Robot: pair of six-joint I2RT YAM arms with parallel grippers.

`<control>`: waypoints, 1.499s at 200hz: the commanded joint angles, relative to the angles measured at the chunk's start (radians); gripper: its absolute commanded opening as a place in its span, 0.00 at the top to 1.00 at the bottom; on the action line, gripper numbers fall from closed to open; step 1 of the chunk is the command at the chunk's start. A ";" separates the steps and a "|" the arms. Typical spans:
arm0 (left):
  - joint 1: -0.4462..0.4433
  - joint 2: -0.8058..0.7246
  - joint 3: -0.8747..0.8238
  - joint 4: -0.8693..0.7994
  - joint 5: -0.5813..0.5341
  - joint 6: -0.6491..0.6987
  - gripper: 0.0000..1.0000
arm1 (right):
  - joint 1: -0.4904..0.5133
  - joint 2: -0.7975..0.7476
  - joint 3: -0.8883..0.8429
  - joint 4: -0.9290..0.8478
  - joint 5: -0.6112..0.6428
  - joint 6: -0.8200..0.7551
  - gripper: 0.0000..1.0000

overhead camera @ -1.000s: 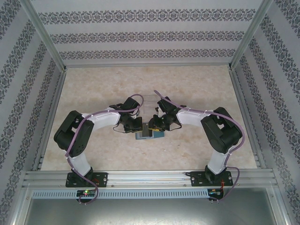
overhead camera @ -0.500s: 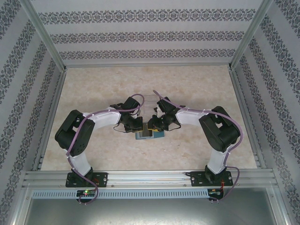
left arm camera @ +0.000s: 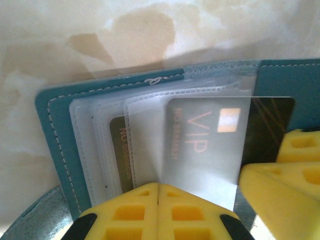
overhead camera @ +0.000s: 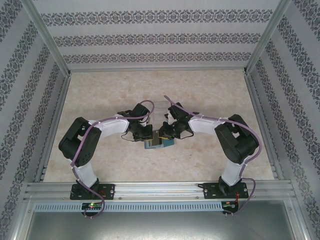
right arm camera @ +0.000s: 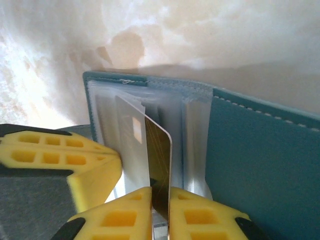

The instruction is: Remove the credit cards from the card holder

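Your left tool (left arm camera: pixel 158 205) is pressed together at the clear sleeves (left arm camera: pixel 145 125) of the open card holder (left arm camera: pixel 52 135). Your right tool (right arm camera: pixel 160 207) is closing around a credit card (right arm camera: pixel 158 152) that protrudes partly from its sleeve.

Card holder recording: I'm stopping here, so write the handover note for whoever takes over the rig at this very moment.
Left tool: shut on a clear sleeve of the card holder, which lies open on the table.
Right tool: closing around the exposed end of the VIP card.
Done: holder opened; VIP card partly out of its sleeve, not free.
Left: pull that card clear and set it down, then take the second card, which sits fully inside another sleeve. Whether more cards are inside cannot be told.
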 commanded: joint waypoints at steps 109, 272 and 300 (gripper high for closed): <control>-0.010 0.021 -0.013 -0.066 -0.048 0.023 0.95 | -0.035 -0.081 0.049 -0.279 0.208 -0.150 0.95; -0.009 0.025 -0.005 -0.065 -0.044 0.024 0.95 | 0.037 -0.065 0.082 -0.255 0.105 -0.069 0.85; -0.009 0.024 -0.007 -0.065 -0.046 0.021 0.95 | 0.039 -0.070 0.086 -0.265 0.131 -0.068 0.88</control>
